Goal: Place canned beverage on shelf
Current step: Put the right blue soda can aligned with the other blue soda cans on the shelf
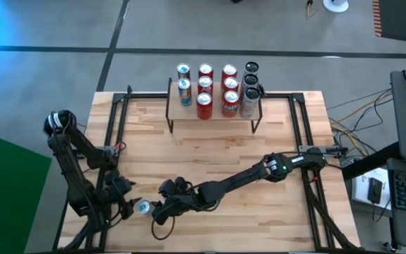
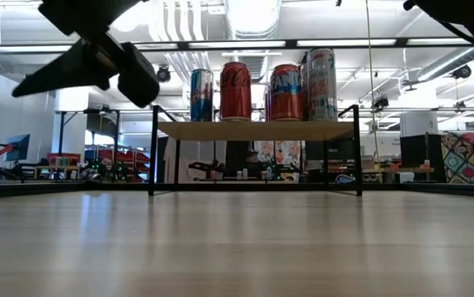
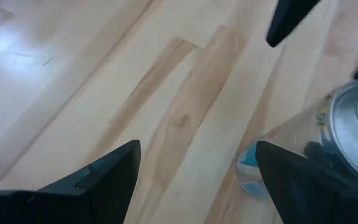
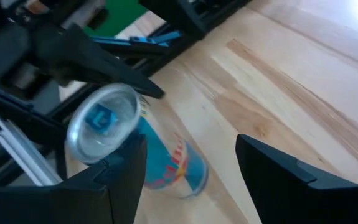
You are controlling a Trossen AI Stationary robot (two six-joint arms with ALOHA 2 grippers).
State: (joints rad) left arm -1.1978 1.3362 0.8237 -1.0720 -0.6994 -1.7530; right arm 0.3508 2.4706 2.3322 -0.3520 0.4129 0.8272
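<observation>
A blue and silver canned beverage (image 1: 144, 207) (image 4: 169, 158) stands on the wooden table near its near-left corner, silver top up. My right gripper (image 1: 156, 211) (image 4: 190, 142) reaches in from the right, open, with the can outside its gap, beside one finger. My left gripper (image 1: 130, 203) (image 3: 197, 165) hangs open just left of the can (image 3: 353, 118), which lies outside its gap beside one finger. The shelf (image 1: 210, 125) (image 2: 253, 130) stands at the table's far side with several cans on its plank top. My left gripper has one finger (image 3: 303, 180) in front of the can's side; I cannot tell whether it touches. My right gripper has one finger (image 4: 126, 171) covering the can's lower side; I cannot tell whether it touches. The can's base rests on the table.
Black metal frame rails (image 1: 118, 120) (image 1: 301, 120) run along the table's left and right sides. Bare wood (image 1: 217, 159) lies between the can and the shelf. The can stands close to the table's near edge. In the low view a dark arm (image 2: 96, 58) hangs at the upper left.
</observation>
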